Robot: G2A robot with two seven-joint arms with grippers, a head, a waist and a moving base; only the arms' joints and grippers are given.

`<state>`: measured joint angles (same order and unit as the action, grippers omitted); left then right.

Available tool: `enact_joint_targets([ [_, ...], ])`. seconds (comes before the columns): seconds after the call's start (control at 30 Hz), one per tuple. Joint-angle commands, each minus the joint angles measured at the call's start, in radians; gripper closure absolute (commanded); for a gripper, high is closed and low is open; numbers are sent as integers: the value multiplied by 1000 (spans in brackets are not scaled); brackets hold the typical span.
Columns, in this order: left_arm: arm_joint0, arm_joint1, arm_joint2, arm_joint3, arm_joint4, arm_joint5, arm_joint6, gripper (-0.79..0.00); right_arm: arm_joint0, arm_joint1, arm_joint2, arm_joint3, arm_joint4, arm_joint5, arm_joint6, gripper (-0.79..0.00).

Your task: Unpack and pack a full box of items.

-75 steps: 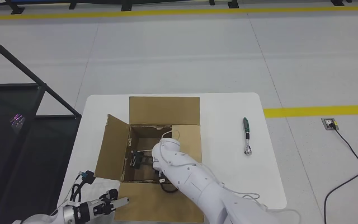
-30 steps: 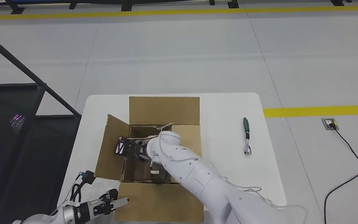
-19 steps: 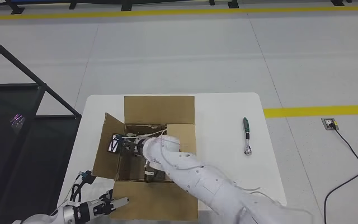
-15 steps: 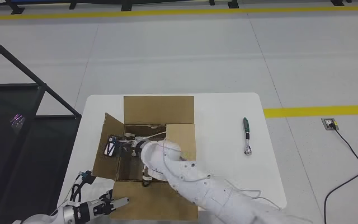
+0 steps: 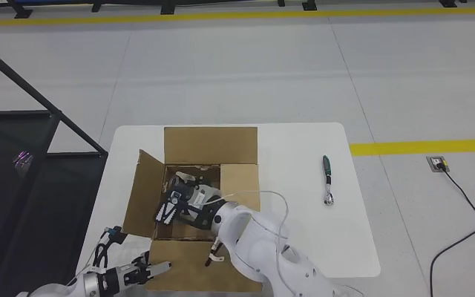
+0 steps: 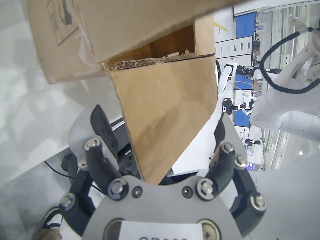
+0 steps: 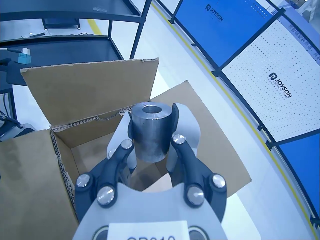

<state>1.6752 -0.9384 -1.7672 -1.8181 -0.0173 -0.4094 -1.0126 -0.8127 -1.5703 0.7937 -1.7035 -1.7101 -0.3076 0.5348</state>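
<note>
We hold a short grey metal tube (image 7: pixel 150 136) with a hole down its middle in our right hand (image 7: pixel 153 122); the two black fingers (image 7: pixel 176 115) are shut tight on its sides, and the tube stands upright between them. The hand and the tube hang over the open top of the big brown cardboard box (image 5: pixel 211 145), near its left side; the box sits on the white table (image 5: pixel 304 215) with its right flap folded in over the opening and the other flaps folded out.

Our left hand (image 6: pixel 161 123) is low at the near left corner of the box; it is spread wide and holds nothing. The near flap (image 6: pixel 165 116) pokes down between its fingers, but we can't see them pinching it.

One long green-handled metal tool (image 5: pixel 326 180) lies alone on the table, well apart from the box on its right side.

So how far are we? We think we are in the taking-out part; one thing is out on the table, and the tube is up in the air and not set down yet. It could be the putting-in part too; the pictures can't tell us. The bit of box floor we can see looks bare; the rest is dark or hidden behind our arm. The tube needs a resting place; three of the flaps are open, so closing the box is not done.
</note>
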Motion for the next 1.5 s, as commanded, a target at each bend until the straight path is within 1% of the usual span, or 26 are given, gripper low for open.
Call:
enact_joint_targets([
  [0.0, 0, 0, 0, 0, 0, 0, 0, -785, -1, 0, 0, -1, 0, 0, 0, 0],
  [0.17, 0, 0, 0, 0, 0, 0, 0, -785, -3, 0, 0, 1, 1, 1, -3, 0],
  [0.23, 0, 0, 0, 0, 0, 0, 0, -785, -6, 0, 15, 19, 10, 10, -33, 0],
  [0.27, 0, 0, 0, 0, 0, 0, 0, -785, -7, -1, 31, 21, 42, 9, -56, 0],
  [0.33, 0, 0, 0, 0, 0, 0, 0, -785, -26, 4, 85, 6, 108, 13, -132, 0],
  [0.4, 0, 0, 0, 0, 0, 0, 0, -785, -75, 15, 153, -26, 163, 3, -231, 0],
  [0.53, 0, 0, 0, 0, 0, 0, 0, -785, -233, 46, 309, -111, 229, -37, -436, 0],
  [0.63, 0, 0, 0, 0, 0, 0, 0, -785, -351, 67, 417, -135, 284, -86, -579, 0],
  [0.73, 0, 0, 0, 0, 0, 0, 0, -785, -439, 81, 508, -106, 313, -91, -709, 0],
  [0.8, 0, 0, 0, 0, 0, 0, 0, -785, -480, 86, 550, -58, 359, -101, -817, 0],
  [0.87, 0, 0, 0, 0, 0, 0, 0, -785, -506, 88, 584, 12, 390, -77, -924, 0],
  [0.93, 0, 0, 0, 0, 0, 0, 0, -785, -511, 87, 602, 95, 443, -61, -998, 0],
  [0.97, 0, 0, 0, 0, 0, 0, 0, -785, -505, 87, 605, 134, 452, -51, -1007, 0],
  [1.47, 0, 0, 0, 0, 0, 0, 0, -785, -505, 87, 604, 133, 450, -41, -998, 0],
])
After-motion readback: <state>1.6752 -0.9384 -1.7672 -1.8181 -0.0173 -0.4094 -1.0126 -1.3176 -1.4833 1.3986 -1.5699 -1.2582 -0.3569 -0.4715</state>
